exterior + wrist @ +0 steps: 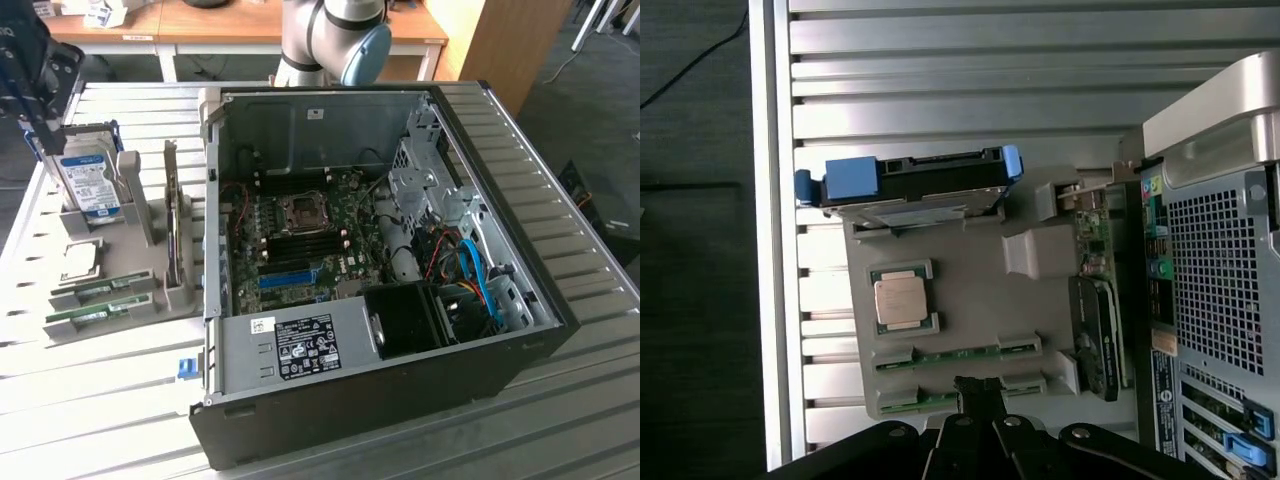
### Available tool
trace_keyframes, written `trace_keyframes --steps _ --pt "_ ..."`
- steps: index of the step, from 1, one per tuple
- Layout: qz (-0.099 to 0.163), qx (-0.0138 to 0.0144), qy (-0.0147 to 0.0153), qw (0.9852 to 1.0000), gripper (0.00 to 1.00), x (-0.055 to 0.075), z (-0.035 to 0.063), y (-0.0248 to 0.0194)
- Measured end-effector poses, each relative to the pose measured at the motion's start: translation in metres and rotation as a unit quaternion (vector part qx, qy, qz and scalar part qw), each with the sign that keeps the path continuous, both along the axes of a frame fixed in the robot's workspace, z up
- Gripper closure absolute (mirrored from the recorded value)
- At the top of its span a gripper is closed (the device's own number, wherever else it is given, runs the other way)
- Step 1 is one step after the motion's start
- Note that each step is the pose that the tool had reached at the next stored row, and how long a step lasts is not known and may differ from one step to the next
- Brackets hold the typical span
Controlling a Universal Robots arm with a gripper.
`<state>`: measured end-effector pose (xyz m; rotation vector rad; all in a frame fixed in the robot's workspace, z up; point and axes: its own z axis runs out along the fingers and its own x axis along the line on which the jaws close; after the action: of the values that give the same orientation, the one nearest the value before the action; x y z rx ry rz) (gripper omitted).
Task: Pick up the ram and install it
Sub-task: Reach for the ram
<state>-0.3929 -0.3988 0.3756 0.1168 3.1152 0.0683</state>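
Open black computer case (400,400) and grey plastic tray (135,268) side by side on slatted metal tabletop (560,430).
Long green circuit-board ram (90,315) lies in the tray's outermost edge slot; end effector (980,386), pinched shut and empty, hangs high above the tray, well away from it.

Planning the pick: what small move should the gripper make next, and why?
Probably open the jaws. The gripper is shut and hangs high up, well away from the ram, which lies in the tray beside its twin; shut fingers cannot straddle it.
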Motion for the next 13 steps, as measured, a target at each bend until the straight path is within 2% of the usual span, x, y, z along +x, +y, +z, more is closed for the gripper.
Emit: trace_keyframes --steps 13 --pt "0.000 -0.0001 0.0000 1.0000 0.89 -0.0025 0.0000 -0.0004"
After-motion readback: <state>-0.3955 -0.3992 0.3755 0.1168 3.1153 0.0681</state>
